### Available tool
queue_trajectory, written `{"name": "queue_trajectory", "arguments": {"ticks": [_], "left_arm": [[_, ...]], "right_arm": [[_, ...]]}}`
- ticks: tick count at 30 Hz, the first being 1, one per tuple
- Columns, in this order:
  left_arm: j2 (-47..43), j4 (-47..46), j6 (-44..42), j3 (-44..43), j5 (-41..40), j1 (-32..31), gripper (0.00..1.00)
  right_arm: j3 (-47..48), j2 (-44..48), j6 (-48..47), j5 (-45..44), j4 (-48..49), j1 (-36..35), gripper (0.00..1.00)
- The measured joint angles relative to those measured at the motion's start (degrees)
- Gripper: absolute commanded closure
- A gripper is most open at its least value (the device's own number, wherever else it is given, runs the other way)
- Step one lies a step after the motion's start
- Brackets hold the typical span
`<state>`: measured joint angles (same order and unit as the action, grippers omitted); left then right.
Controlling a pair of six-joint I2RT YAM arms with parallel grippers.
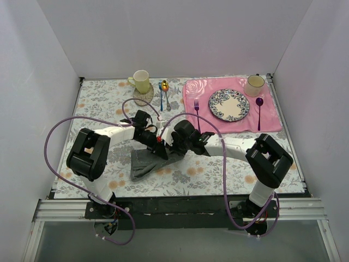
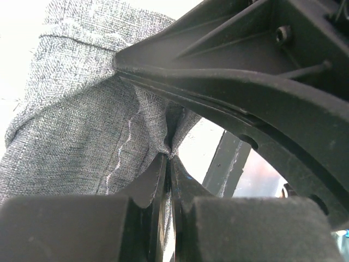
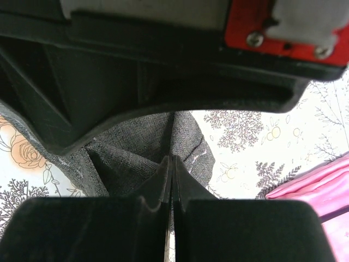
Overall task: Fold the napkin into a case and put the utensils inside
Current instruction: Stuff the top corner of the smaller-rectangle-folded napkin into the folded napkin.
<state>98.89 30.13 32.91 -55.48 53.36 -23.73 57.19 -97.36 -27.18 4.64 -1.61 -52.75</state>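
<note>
Both arms reached inward to mid-table. Left gripper [image 1: 160,148] and right gripper [image 1: 173,146] met tip to tip over the far edge of the grey napkin [image 1: 146,164]. The cloth was bunched and drawn up toward them, and its near part lay on the flowered tablecloth [image 1: 98,103]. Jaw positions could not be read from above.

Far left: yellow mug [image 1: 142,81] on a round coaster [image 1: 144,99]. Just beside it lay a blue-handled spoon [image 1: 162,93] and a silver fork [image 1: 167,101].

Far right: pink placemat [image 1: 272,121] carrying a patterned plate [image 1: 214,103], a cream cup [image 1: 254,84], a purple fork [image 1: 197,113] and a purple spoon [image 1: 259,112].

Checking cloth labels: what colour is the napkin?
The napkin is plain woven grey, clearest in the left wrist view.
</note>
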Motion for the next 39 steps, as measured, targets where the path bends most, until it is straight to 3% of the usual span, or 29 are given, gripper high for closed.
{"name": "queue_trajectory", "arguments": {"ticks": [13, 39], "left_arm": [[6.1, 3.9, -5.5, -4.3, 0.8, 3.7, 1.00], [10.5, 12.2, -14.5, -11.5, 2.7, 3.9, 1.00]], "right_arm": [[-0.9, 0.7, 0.0, 0.4, 1.8, 0.0, 0.99], [-0.9, 0.7, -1.4, 2.0, 1.8, 0.1, 0.99]]}}
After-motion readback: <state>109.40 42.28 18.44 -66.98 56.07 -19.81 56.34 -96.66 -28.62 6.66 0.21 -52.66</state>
